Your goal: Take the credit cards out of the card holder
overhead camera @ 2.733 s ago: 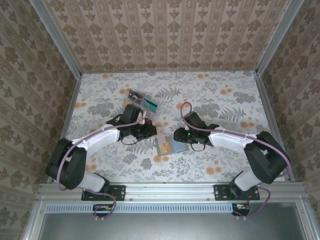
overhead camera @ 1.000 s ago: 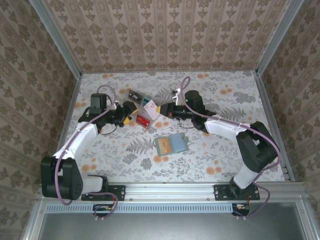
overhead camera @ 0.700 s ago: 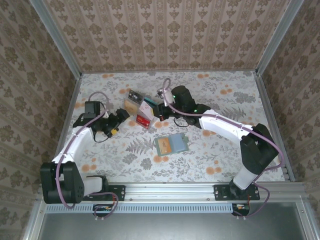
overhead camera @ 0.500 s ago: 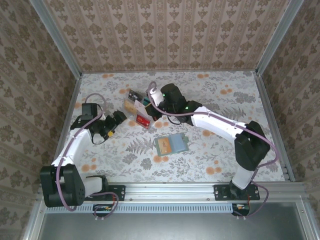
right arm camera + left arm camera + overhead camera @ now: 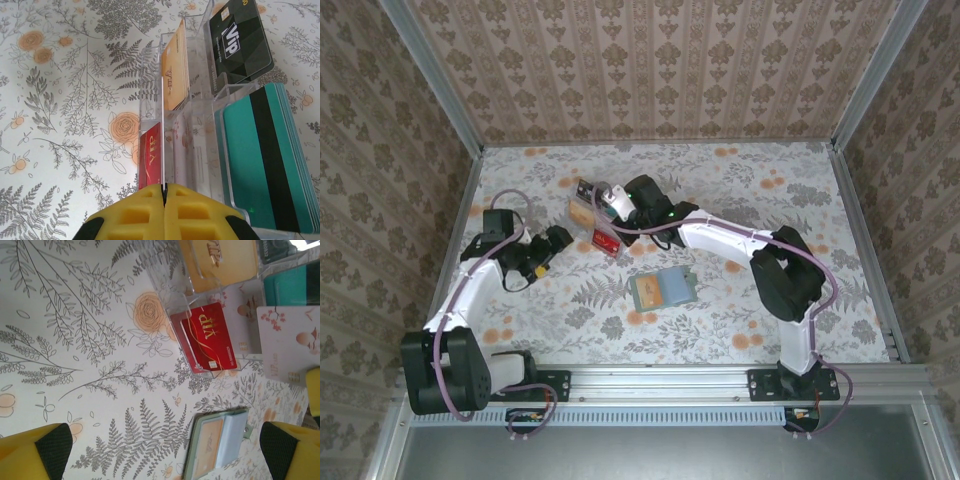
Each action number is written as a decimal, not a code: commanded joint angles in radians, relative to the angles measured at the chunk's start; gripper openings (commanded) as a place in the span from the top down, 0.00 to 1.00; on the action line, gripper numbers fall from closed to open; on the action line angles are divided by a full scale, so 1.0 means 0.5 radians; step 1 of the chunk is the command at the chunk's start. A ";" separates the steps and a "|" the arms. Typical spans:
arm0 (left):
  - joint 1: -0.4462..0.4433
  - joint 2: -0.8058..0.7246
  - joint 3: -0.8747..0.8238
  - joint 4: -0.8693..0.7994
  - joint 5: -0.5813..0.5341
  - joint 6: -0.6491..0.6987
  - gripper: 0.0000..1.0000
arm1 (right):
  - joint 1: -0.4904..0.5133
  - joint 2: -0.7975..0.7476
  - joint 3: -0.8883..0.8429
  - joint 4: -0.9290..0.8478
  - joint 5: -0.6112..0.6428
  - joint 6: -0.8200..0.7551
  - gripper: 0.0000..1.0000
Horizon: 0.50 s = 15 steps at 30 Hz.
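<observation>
**A:** Here, where does the card holder (image 5: pixel 662 288) lie?
**B:** Open on the table (image 5: pixel 770 200), on the near side of the clear tray (image 5: pixel 197 107), with a tan card (image 5: pixel 206 447) in its slot.
**A:** And the claws?
**B:** The left claw (image 5: pixel 165 450) gapes wide and is empty. The right claw (image 5: pixel 163 192) pinches a pale card (image 5: pixel 287 345) upright over the tray.

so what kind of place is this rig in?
Probably a benchtop robot test cell: wallpaper-print panels in an aluminium frame, floral-covered tabletop, the left arm and right arm bolted to a rail at its near edge.
</observation>
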 commanded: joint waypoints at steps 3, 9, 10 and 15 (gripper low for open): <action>0.019 0.014 -0.007 -0.015 0.067 0.030 0.00 | 0.012 0.094 0.116 -0.021 0.075 -0.106 1.00; 0.016 0.005 -0.024 -0.006 0.076 0.016 0.00 | 0.012 0.135 0.112 0.027 0.120 -0.153 1.00; 0.019 0.008 -0.025 -0.003 0.079 0.011 0.00 | 0.012 0.146 0.118 0.024 0.121 -0.160 0.99; 0.010 -0.004 -0.031 0.003 0.086 0.006 0.00 | 0.013 0.182 0.117 0.048 0.165 -0.188 0.94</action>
